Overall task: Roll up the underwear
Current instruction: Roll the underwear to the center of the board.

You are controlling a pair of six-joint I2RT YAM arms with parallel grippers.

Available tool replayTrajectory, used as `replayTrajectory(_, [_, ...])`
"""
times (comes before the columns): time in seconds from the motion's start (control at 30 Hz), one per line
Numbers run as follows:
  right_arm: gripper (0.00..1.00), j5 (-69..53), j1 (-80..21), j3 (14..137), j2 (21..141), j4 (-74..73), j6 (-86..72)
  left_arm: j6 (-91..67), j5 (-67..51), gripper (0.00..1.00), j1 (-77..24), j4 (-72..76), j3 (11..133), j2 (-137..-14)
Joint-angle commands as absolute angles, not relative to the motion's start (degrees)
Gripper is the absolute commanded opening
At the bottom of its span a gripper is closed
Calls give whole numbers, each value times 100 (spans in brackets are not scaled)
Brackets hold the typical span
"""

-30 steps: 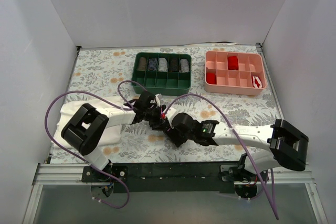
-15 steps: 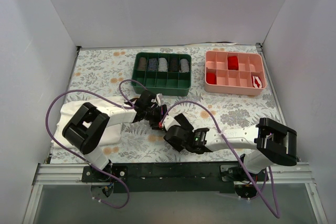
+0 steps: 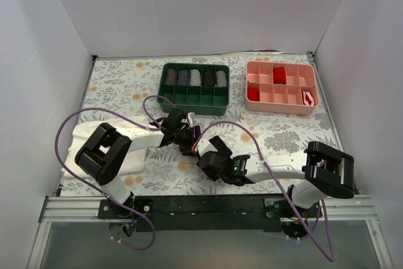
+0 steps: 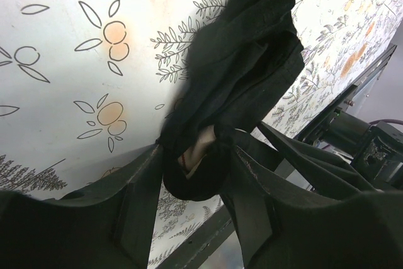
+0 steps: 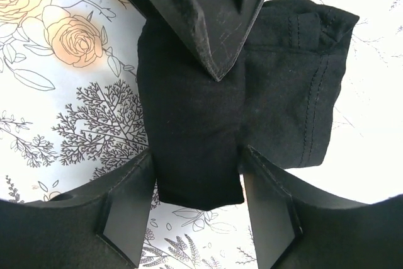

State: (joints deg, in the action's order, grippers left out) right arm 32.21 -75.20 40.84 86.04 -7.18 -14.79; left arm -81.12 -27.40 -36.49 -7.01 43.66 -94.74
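The underwear (image 3: 191, 148) is a black bundle, partly rolled, lying between both grippers at the table's middle and mostly hidden by them in the top view. My left gripper (image 3: 187, 142) is part open around it. In the left wrist view the rolled end sits between the fingers (image 4: 141, 193), a pale beige strip shows inside the roll, and loose black fabric (image 4: 242, 61) hangs beyond. My right gripper (image 5: 196, 159) is closing on the underwear (image 5: 195, 124) from the opposite side. A left fingertip (image 5: 211, 23) presses on it from above.
A green tray (image 3: 165, 87) with dark rolls stands at the back middle. A pink tray (image 3: 280, 109) with small red rolls (image 3: 279, 74) stands at the back right. A white cloth (image 3: 133, 160) lies under my left arm. Purple cables (image 3: 63, 131) loop over both arms.
My right arm has come down slightly and its gripper has closed in on the bundle. My left gripper has stayed on the underwear, shifting only slightly.
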Motion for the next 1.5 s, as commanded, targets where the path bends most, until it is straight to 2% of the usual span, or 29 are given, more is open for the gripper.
replayTrajectory(0.0, [62, 3419, -7532, 4060, 8499, -536, -1380, -7770, -2013, 46, -3709, -1529, 4034, -9861])
replayTrajectory(0.1, [51, 3261, -7541, 4043, 8552, -536, -1353, -7770, -1995, 46, -3700, -1547, 4060, -9844])
replayTrajectory(0.13, [43, 3209, -7541, 4017, 8543, -510, -1362, -7752, -1995, 46, -3709, -1556, 4061, -9844])
replayTrajectory(0.2, [35, 2989, -7541, 3921, 8491, -422, -1388, -7752, -1969, 46, -3700, -1591, 4078, -9809])
replayTrajectory(0.23, [28, 2927, -7541, 3894, 8473, -404, -1415, -7735, -1951, 46, -3700, -1608, 4078, -9800])
replayTrajectory(0.43, [15, 1813, -7269, 3675, 8236, -133, -1511, -7743, -1689, 47, -3700, -1801, 4104, -9633])
replayTrajectory(0.53, [13, 715, -6778, 3455, 8069, 252, -1573, -7769, -1399, 51, -3691, -1994, 4148, -9519])
replayTrajectory(0.63, [11, -681, -6250, 3332, 8042, 535, -1669, -7857, -1153, 61, -3657, -2127, 4201, -9361])
replayTrajectory(0.83, [11, -1905, -5617, 3287, 8348, 843, -1880, -8059, -721, 74, -3586, -2338, 4403, -8896])
replayTrajectory(1.17, [11, -3391, -4800, 3305, 9035, 1476, -2531, -8235, -386, 78, -3551, -2225, 3913, -7507])
replayTrajectory(1.33, [12, -4156, -4404, 3366, 9351, 1994, -3241, -8270, -982, 78, -3551, -1304, 3165, -6577])
replayTrajectory(1.47, [12, -4473, -4202, 3463, 9571, 2162, -3550, -8183, -1432, 77, -3577, -713, 2690, -6381])
